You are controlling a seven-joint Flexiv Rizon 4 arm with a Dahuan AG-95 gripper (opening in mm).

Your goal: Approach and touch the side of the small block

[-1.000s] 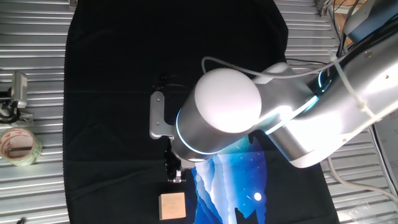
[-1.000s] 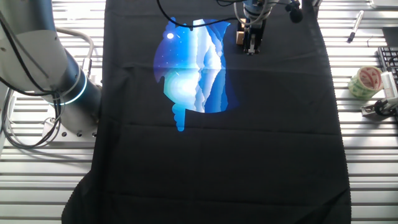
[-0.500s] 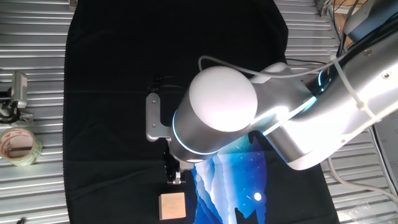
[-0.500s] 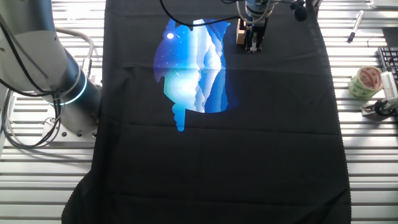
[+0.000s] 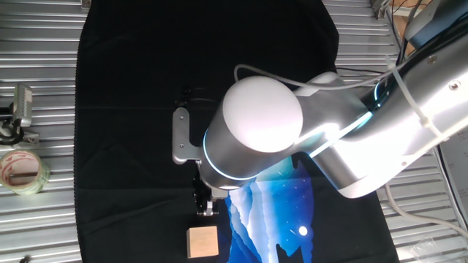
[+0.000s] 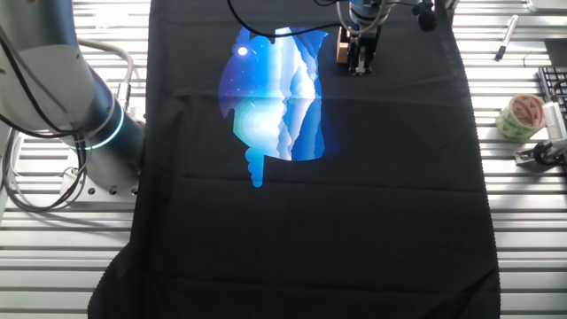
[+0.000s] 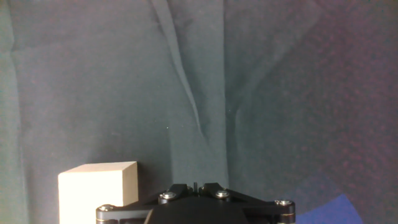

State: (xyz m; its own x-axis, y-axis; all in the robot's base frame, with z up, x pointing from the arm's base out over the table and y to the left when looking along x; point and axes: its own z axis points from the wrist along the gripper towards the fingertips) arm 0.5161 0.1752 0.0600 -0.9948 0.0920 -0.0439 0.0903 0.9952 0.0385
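Observation:
The small block (image 5: 202, 242) is a pale tan cube on the black cloth near the front edge. It also shows in the other fixed view (image 6: 340, 50) and at the lower left of the hand view (image 7: 97, 186). My gripper (image 5: 205, 207) points down at the cloth just beside the block, with its jaws shut together and nothing between them. In the other fixed view the gripper (image 6: 359, 62) stands right next to the block's side. In the hand view the gripper (image 7: 194, 185) is right of the block. I cannot tell whether they touch.
The black cloth (image 6: 310, 221) has a blue and white printed patch (image 6: 275, 97). A roll of clear tape (image 5: 22, 172) and a metal clip (image 5: 18, 109) lie on the ribbed table beside the cloth. The arm's base (image 6: 84, 133) stands at the cloth's edge.
The arm shifted slightly sideways over the first half second, leaving the gripper about as far from the block. Since then nothing has visibly moved.

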